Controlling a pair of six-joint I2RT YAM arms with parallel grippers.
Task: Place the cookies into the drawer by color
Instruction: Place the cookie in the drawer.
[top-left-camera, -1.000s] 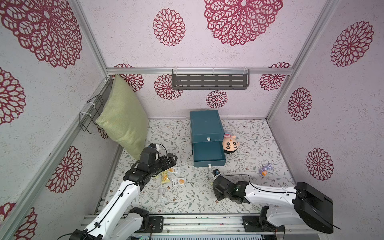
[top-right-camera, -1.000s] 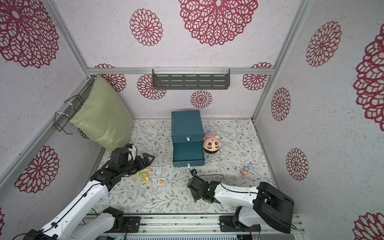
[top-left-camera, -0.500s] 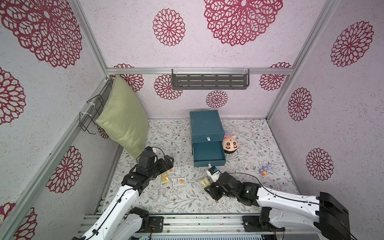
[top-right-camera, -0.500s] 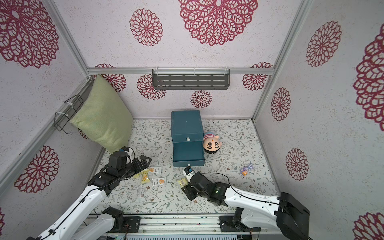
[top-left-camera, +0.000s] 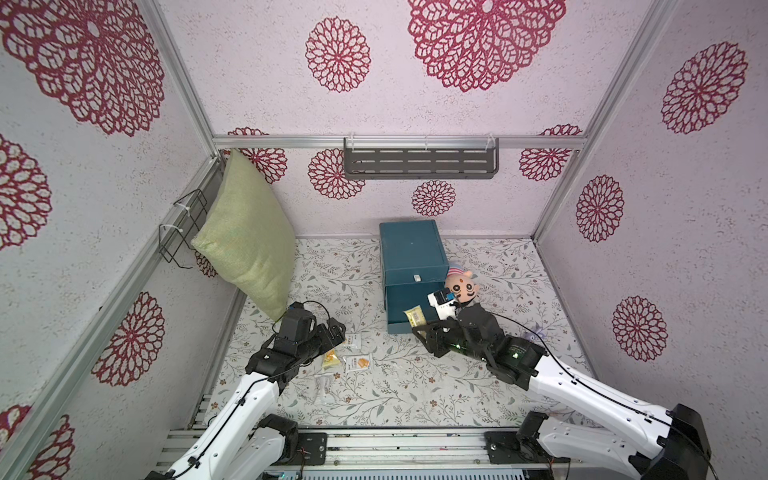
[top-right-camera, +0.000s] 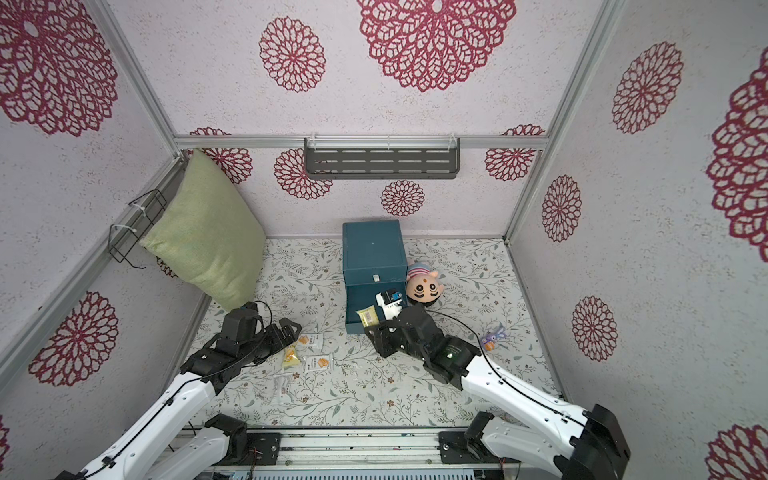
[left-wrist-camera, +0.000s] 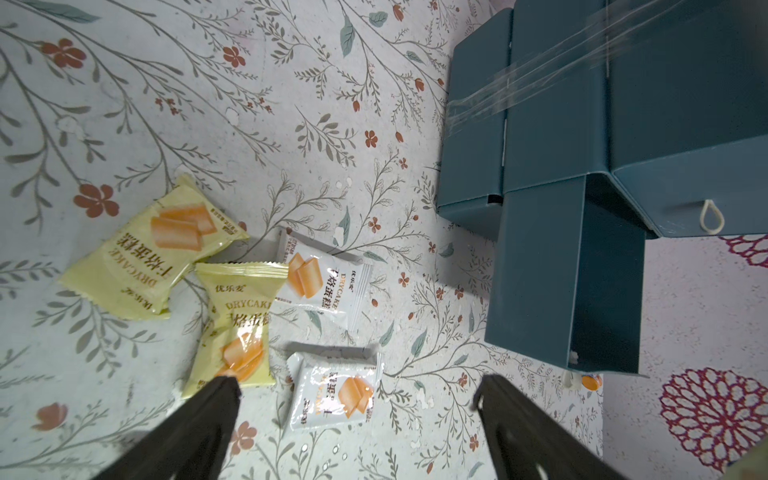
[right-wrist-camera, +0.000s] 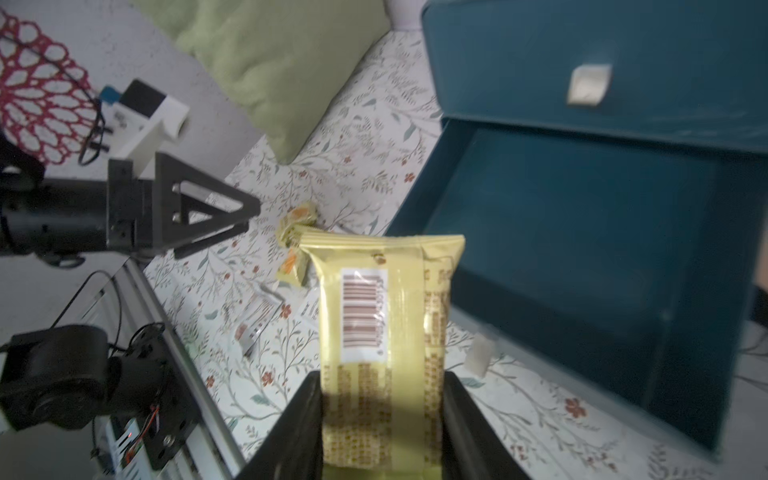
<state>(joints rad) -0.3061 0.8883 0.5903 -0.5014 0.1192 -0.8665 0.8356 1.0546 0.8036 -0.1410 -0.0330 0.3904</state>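
The right wrist view is blurred throughout. The yellow packet shows a barcode, but its small print cannot be read. Its lower end is hidden between the fingers of the right gripper, which are themselves cut off by the picture's edge. The open drawer runs out of that view.

In the left wrist view the fingers of the left gripper are cut off at the edge, as is the teal chest. A small orange-and-white thing peeks from behind the open drawer, too hidden to name.

In a top view the right arm hides part of the purple figure, and a pale packet is too faint to read.
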